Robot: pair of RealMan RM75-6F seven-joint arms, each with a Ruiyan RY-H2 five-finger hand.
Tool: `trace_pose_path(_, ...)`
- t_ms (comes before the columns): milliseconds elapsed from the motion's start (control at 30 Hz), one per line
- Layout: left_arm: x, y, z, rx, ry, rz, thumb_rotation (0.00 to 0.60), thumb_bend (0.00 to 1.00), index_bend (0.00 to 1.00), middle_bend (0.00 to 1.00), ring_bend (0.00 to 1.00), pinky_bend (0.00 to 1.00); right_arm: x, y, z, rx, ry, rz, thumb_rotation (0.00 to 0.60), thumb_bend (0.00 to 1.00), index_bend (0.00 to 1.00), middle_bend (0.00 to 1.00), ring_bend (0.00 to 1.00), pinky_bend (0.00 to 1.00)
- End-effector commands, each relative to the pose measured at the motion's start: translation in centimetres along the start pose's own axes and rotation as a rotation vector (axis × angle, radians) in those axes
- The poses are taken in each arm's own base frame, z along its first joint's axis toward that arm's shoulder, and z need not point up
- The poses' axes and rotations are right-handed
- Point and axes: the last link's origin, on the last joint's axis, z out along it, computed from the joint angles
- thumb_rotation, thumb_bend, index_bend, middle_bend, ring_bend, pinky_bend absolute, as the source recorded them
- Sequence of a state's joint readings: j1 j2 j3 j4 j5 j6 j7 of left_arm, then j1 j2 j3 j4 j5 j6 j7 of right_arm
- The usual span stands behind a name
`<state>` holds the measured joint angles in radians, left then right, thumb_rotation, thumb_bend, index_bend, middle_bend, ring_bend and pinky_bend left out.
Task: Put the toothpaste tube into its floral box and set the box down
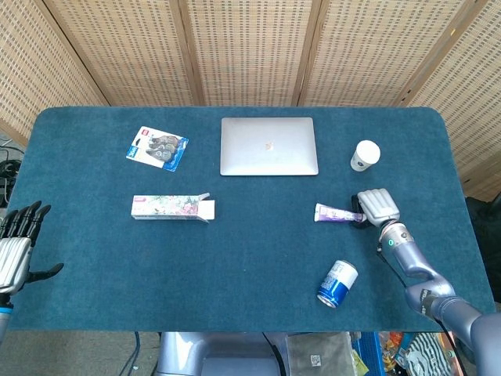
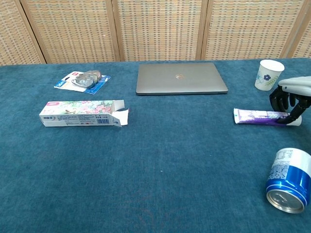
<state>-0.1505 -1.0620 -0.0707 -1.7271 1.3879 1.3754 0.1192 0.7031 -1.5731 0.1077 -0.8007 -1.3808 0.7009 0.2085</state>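
Closing around the cap end of the toothpaste tube (image 2: 260, 116), right hand (image 1: 376, 207) with fingers curled over it, though a firm grip cannot be told. Lying flat, well apart from the floral box (image 1: 172, 208), flap open toward it. Risks: slipping from so shallow an end-hold, or knocking the soda can (image 2: 288, 180) nearby. Idle at the table edge, left hand (image 1: 16, 247), fingers spread, holding nothing.
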Motion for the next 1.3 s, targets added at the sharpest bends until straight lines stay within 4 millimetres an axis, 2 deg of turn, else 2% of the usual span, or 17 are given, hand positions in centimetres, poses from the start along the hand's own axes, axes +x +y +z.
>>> trace_pose_path(33,0.0,0.0,0.1,-0.001,-0.002,0.001,0.600,0.14,0.00,0.00,0.00,0.00,0.1,-0.1,-0.3,0.013,0.006,0.009,0.600,0.45,0.62,0.61,0.48,0.41)
trace_pose_path(200,0.5,0.3,2.6,-0.044,0.013,0.032,0.600,0.14,0.00,0.00,0.00,0.00,1.9,-0.2,-2.8,0.101,0.086,0.095,0.600,0.47,0.62,0.61,0.48,0.41)
trace_pose_path(333,0.6,1.3,6.7,-0.134,0.002,0.078,0.600,0.15,0.00,0.00,0.00,0.00,3.3,0.0,-4.9,0.158,0.128,0.090,0.600,0.48,0.62,0.61,0.48,0.41)
trace_pose_path(433,-0.1,3.6,10.8,-0.241,-0.049,0.076,0.600,0.15,0.00,0.00,0.00,0.00,4.3,-0.1,-6.8,0.195,0.153,0.070,0.600,0.48,0.62,0.60,0.48,0.41)
trace_pose_path(600,-1.9,6.5,14.7,-0.330,-0.092,0.112,0.600,0.15,0.00,0.00,0.00,0.00,5.1,-0.3,-8.7,0.215,0.165,0.049,0.600,0.48,0.62,0.60,0.48,0.41)
trace_pose_path(733,-3.5,8.9,17.0,-0.373,-0.122,0.136,0.600,0.15,0.00,0.00,0.00,0.00,5.5,-0.5,-9.6,0.215,0.166,0.030,0.600,0.48,0.62,0.60,0.48,0.41)
trace_pose_path(833,-5.0,10.5,18.5,-0.394,-0.163,0.146,0.600,0.15,0.00,0.00,0.00,0.00,5.6,-0.6,-10.1,0.204,0.158,0.007,0.600,0.48,0.62,0.60,0.48,0.41)
trace_pose_path(867,-6.2,11.7,18.8,-0.416,-0.208,0.158,0.600,0.15,0.00,0.00,0.00,0.00,5.8,-0.6,-10.2,0.201,0.161,0.002,0.600,0.48,0.62,0.60,0.48,0.41)
trace_pose_path(1000,-8.3,13.7,19.8,-0.432,-0.278,0.174,0.600,0.15,0.00,0.00,0.00,0.00,6.3,-0.7,-10.6,0.189,0.167,-0.005,0.600,0.48,0.62,0.60,0.48,0.41)
trace_pose_path(1167,-9.8,15.1,20.6,-0.440,-0.285,0.208,0.600,0.15,0.00,0.00,0.03,0.16,6.8,-0.9,-10.8,0.185,0.174,-0.011,0.600,0.48,0.62,0.60,0.48,0.41)
trace_pose_path(1267,-11.1,16.1,21.1,-0.431,-0.313,0.223,0.600,0.15,0.02,0.05,0.07,0.21,7.2,-1.2,-11.0,0.190,0.179,-0.019,0.600,0.48,0.62,0.60,0.48,0.41)
trace_pose_path(1300,-11.3,16.3,21.1,-0.428,-0.311,0.220,0.600,0.15,0.06,0.09,0.10,0.24,7.3,-1.2,-11.0,0.191,0.181,-0.020,0.600,0.48,0.62,0.60,0.48,0.41)
